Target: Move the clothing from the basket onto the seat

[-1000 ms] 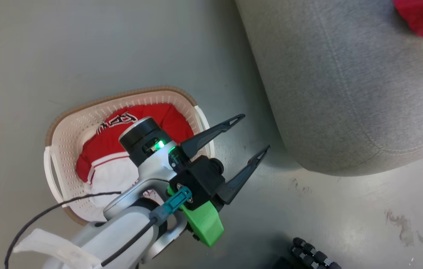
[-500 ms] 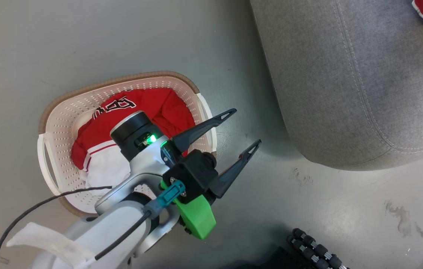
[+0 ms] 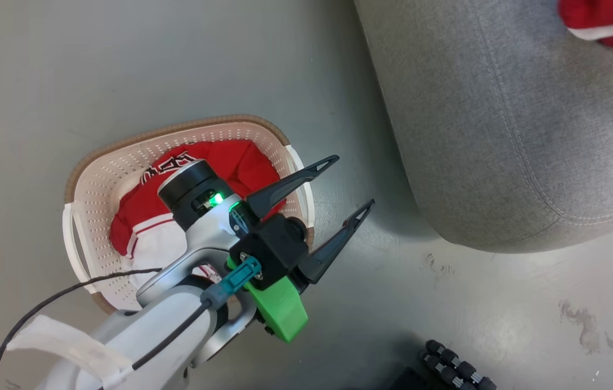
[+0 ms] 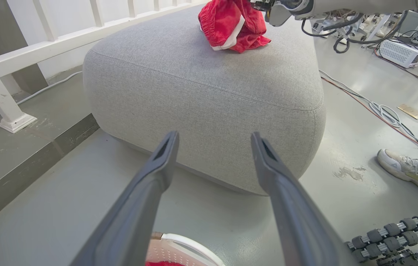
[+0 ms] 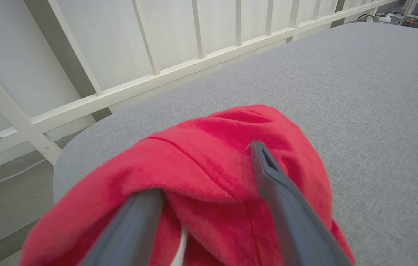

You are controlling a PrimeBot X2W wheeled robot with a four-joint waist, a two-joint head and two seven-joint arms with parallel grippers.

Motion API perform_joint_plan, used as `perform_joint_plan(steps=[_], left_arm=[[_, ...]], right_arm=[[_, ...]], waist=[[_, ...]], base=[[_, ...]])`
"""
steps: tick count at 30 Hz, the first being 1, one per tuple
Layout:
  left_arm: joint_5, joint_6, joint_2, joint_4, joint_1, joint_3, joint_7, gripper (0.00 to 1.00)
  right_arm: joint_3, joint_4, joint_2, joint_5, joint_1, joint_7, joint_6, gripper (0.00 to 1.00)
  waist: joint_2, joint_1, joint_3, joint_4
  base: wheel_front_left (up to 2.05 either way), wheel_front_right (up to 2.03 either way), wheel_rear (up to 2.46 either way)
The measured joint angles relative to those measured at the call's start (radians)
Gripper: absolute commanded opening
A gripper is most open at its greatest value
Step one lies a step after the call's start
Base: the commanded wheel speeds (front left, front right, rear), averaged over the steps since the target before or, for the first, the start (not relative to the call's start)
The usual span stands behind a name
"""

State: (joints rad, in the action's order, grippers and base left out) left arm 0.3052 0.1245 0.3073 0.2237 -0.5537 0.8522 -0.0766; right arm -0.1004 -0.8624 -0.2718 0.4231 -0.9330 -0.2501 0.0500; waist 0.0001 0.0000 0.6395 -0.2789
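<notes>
One red garment (image 5: 209, 129) lies bunched on the grey seat (image 5: 360, 92), the right gripper (image 5: 205, 168) with its fingers spread wide among the folds, while the other red jersey (image 3: 241, 162) sits in the basket (image 3: 105, 179) on the floor (image 3: 40, 81), the left gripper (image 3: 354, 180) wide open by its rim.

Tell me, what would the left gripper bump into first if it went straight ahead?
Probably the grey side of the seat, dead ahead of the left gripper; how far is unclear.
</notes>
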Motion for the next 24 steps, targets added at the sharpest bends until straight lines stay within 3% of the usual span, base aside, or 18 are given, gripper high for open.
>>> perform_joint_plan(steps=[13, 24], left_arm=[[0.038, 0.0, -0.003, -0.056, 0.002, -0.006, 0.063, 1.0], [0.061, -0.012, -0.013, -0.118, 0.054, -0.022, 0.123, 1.0]], right_arm=[[0.047, -0.049, 0.021, -0.045, 0.083, -0.002, -0.052, 1.0], [0.046, 0.016, 0.053, -0.068, 0.221, -0.002, -0.075, 1.0]], waist=[[0.0, 0.0, -0.075, 0.001], [0.0, 0.0, -0.175, 0.009]], base=[[0.0, 0.0, 0.0], [0.0, 0.0, 0.0]])
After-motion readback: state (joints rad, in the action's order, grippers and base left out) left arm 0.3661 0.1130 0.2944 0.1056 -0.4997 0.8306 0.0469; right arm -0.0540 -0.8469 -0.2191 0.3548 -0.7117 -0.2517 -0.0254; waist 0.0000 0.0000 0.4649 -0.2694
